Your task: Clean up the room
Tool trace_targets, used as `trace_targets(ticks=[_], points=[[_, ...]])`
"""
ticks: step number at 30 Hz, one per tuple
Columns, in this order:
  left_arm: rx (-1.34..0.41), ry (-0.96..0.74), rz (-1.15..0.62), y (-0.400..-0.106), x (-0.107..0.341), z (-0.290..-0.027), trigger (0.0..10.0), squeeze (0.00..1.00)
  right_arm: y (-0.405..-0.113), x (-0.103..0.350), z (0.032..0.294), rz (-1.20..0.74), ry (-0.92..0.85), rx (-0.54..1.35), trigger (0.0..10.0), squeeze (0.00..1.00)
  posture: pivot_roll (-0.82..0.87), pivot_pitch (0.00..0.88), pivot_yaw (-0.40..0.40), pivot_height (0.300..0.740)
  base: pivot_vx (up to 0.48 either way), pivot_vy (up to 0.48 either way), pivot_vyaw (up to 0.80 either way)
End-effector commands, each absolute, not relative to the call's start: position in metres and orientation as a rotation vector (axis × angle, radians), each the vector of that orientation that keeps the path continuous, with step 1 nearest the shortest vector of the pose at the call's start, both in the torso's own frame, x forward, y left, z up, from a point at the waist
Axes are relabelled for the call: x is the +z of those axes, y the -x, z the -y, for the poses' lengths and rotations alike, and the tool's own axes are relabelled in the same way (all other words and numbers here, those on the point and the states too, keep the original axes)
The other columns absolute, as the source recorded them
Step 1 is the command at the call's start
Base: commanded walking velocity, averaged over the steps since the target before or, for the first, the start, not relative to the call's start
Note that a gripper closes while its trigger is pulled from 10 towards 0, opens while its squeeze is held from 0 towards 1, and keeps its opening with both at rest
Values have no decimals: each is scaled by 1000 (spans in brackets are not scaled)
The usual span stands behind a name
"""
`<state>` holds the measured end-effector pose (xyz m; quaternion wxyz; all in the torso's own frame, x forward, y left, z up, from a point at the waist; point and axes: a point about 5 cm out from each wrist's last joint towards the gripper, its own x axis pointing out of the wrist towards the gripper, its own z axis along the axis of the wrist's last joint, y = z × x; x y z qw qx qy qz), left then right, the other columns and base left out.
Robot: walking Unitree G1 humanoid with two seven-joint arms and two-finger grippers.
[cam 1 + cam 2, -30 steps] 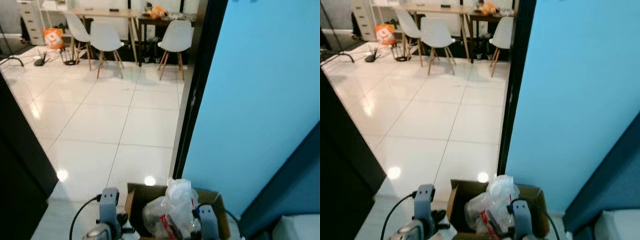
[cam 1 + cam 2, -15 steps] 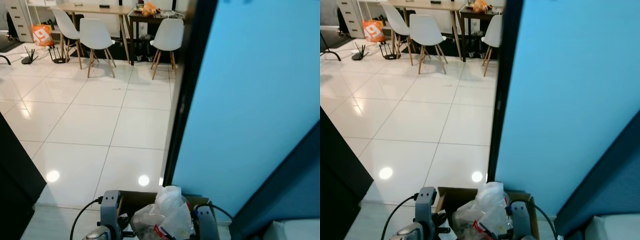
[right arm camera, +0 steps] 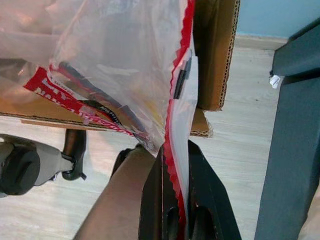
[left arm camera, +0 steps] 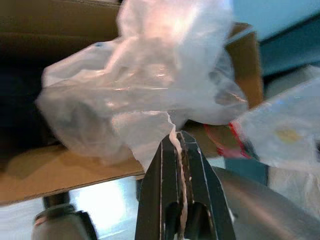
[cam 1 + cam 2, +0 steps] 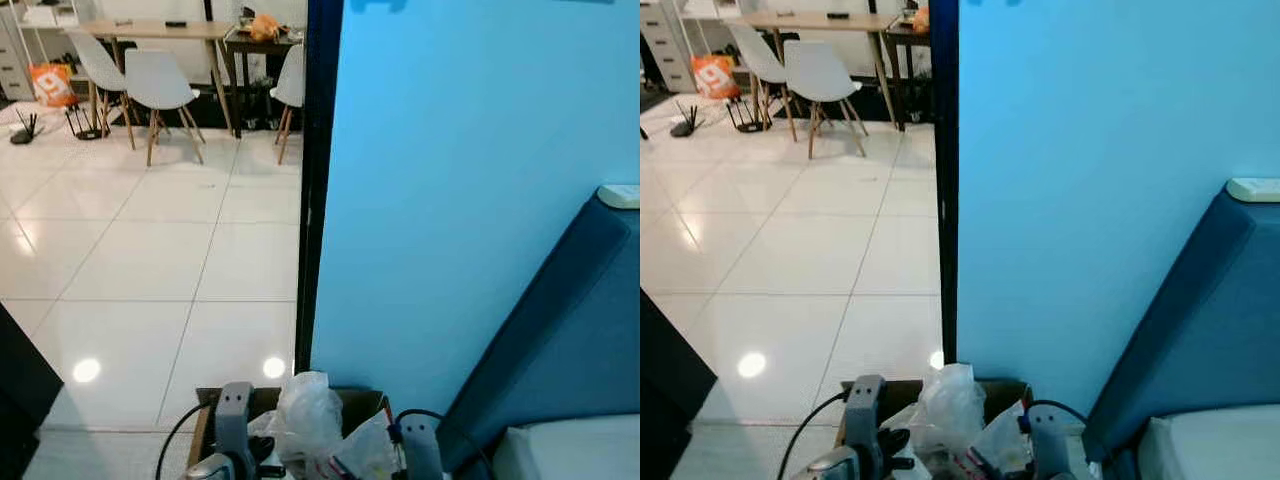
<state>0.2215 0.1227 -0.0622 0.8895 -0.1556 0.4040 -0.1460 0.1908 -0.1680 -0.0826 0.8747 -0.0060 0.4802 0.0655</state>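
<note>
While both arms reach low at 6 o'clock in the head views, 1 brown corrugated cardboard box (image 5: 205, 410) sits between them, open-topped, its flaps showing fluted edges. Inside it are 2 pieces of plastic packaging. The clear bag (image 4: 150, 90) is thin, crinkled film, puffed into a rounded lump with glossy highlights; a twisted tail of it runs down into the left end effector (image 4: 179, 145), whose 2 black fingers are pressed together on that strip. The red-edged wrapper (image 3: 120, 65) is a flat transparent pouch with a zigzag red border and a red printed band; the right end effector (image 3: 176, 165) is clamped shut on its serrated edge, with the pouch draped over the box's rim.

Glossy white floor tiles (image 5: 150, 250) spread from 9 to 12 o'clock, mirroring 2 round ceiling lights. At 11 o'clock stand 3 white moulded chairs (image 5: 158, 85) on slanted wooden legs, beside 1 light wooden table (image 5: 155, 30) and 1 darker table carrying an orange object (image 5: 264, 24). A smooth light-blue wall (image 5: 450, 180) takes up 1 to 3 o'clock, edged by a black door frame (image 5: 315, 180). At 4 o'clock a dark blue padded panel (image 5: 560, 320) slopes down.
</note>
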Motion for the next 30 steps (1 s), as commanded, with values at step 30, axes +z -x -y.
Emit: trace_targets(ticks=[30], points=[[-148, 263, -828, -217, -67, -145, 10000, 0, -231, -61, 158, -888, 342, 257, 10000, 0, 59, 0, -61, 681, 0, 0, 0]])
